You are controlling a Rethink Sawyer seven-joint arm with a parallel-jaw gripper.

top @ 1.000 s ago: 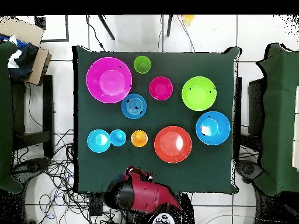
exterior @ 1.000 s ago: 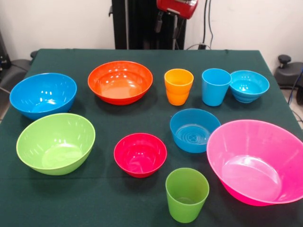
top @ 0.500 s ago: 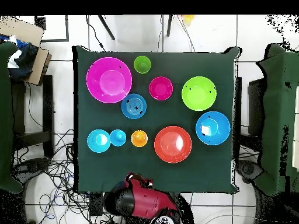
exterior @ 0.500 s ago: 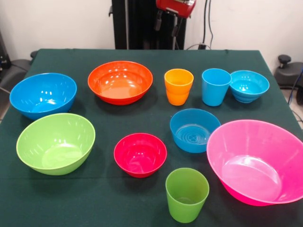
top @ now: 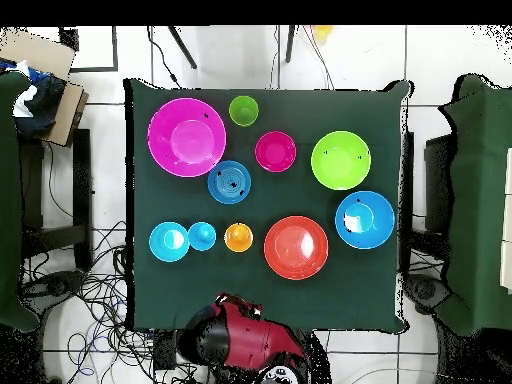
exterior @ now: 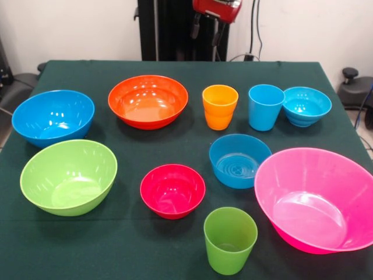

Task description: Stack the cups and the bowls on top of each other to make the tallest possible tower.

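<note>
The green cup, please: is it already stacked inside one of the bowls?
No, the green cup stands alone on the cloth, apart from the red bowl and pink bowl.

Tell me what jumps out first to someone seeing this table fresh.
The big pink bowl dominates the front view's lower right, touching the medium blue bowl. Across the dark green cloth, ten bright pieces sit unstacked: the lime bowl at lower left, the orange bowl near the middle top. The red arm hangs back at the top edge, over no piece.
</note>
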